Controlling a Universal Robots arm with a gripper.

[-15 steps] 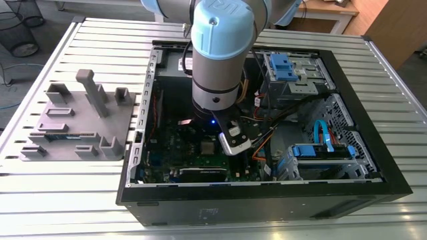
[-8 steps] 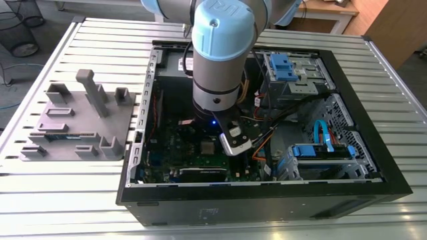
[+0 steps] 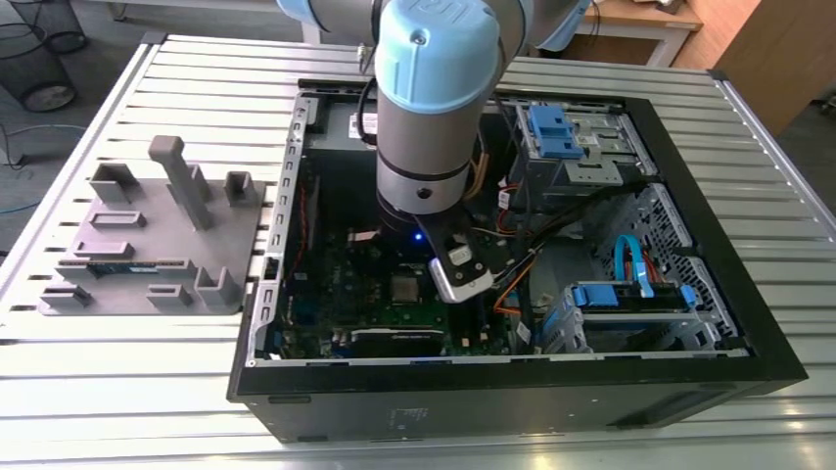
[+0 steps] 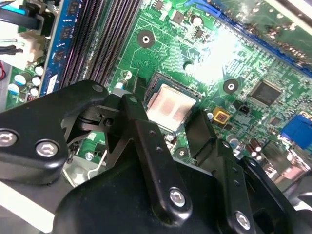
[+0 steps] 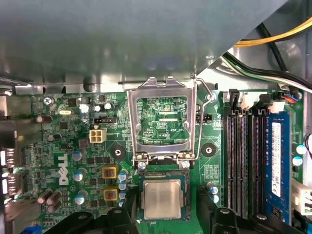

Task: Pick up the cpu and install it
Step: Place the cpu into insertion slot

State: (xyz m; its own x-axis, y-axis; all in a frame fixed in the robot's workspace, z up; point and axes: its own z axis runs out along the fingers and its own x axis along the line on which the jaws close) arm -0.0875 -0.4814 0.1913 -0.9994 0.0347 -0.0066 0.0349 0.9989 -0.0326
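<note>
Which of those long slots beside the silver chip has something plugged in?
The one farthest from the cpu: a blue memory stick stands in it, while the black slots between them are empty.

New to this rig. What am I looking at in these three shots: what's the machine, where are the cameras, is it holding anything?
It is one robot arm reaching down into an open computer case that lies on a slatted metal table. The exterior view comes from a camera off the arm. Both wrist views come from cameras riding on the arm, looking at the green motherboard inside the case. The gripper is the arm's black two-fingered claw. It is open and holds nothing: its fingers stand either side of the cpu, the small silver square, which sits in its socket with the metal retaining frame flipped up beside it. On the exterior view's left, a grey parts holder rests on the table.
</note>
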